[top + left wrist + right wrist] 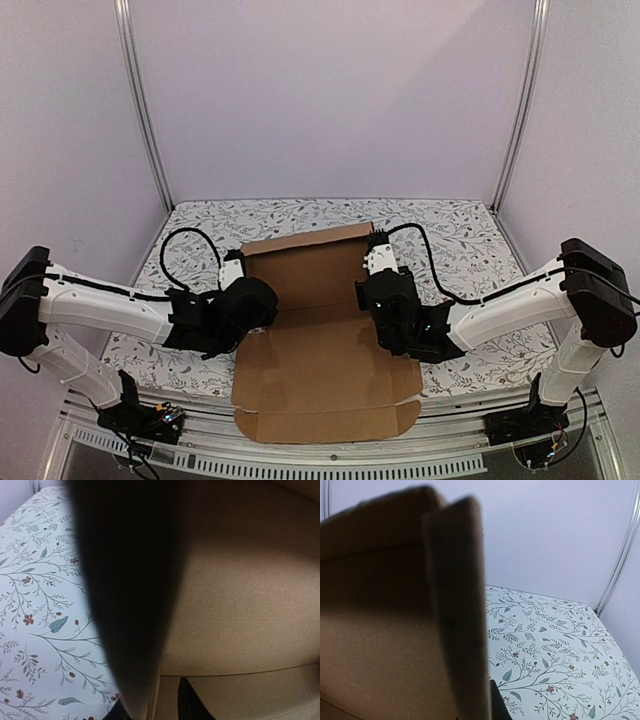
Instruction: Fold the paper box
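Pale lilac walls with metal corner posts [140, 110] enclose a counter [470, 230] covered in a white cloth printed with leafy sprigs. Across the middle of the overhead view lies the paper box [320, 370], a brown cardboard sheet. Its lower part lies flat, reaching the counter's edge at the bottom of the frame, and its upper panel tilts up toward the back wall. The left arm [100, 310] reaches in from the frame's left side to the raised panel's left edge. The right arm [510, 315] reaches from the right side to its right edge.

In the right wrist view a side flap [455, 610] stands close at centre left. The right jaws are clenched on the paper box there, with one dark finger [496, 702] just beside the flap at the bottom. In the left wrist view a blurred dark band [125, 595] crosses the centre against cardboard. The left jaws are released, not grasping.
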Motion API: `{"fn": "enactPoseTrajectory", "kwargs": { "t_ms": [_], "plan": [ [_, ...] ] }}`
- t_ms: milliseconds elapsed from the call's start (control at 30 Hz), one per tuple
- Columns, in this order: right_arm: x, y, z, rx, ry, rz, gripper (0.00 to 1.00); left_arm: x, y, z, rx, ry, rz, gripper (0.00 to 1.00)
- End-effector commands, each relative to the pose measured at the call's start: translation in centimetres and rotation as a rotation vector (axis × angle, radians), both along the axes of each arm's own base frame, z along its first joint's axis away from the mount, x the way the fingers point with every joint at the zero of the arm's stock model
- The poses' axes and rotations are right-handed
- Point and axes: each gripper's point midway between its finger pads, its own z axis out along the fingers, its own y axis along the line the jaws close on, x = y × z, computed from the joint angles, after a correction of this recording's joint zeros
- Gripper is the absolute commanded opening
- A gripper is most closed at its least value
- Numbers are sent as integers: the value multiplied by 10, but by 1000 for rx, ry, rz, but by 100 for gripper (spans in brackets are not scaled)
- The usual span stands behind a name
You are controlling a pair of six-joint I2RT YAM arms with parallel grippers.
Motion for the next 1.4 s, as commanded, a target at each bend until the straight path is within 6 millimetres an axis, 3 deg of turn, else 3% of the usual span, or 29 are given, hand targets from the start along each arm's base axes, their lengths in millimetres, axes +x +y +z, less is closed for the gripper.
{"fn": "enactPoseTrajectory", "kwargs": {
  "t_ms": [0, 300, 533, 667, 867, 1100, 1267, 1367],
  "plan": [
    [-1, 9, 9, 59, -20, 15, 0, -3, -5, 3, -1, 13, -18, 31],
    [8, 9, 7, 33, -11, 25, 0, -13, -3, 9, -13, 36, -89, 58],
    [19, 10, 0, -22, 24, 76, 0, -32, 5, 17, 10, 89, -208, 76],
    [25, 8, -2, -56, 55, 126, 0, -43, 12, 32, 42, 118, -280, 78],
    [34, 0, 2, -130, 128, 239, 0, -52, 35, 77, 75, 89, -358, 87],
    [38, 1, 30, -221, 248, 432, 0, -48, 58, 120, 94, 18, -358, 88],
    [37, 3, 47, -315, 392, 572, 0, -45, 56, 125, 78, 5, -365, 88],
    [30, 2, 42, -391, 513, 645, 0, -47, 50, 116, 61, 22, -387, 88]
  ]
}}
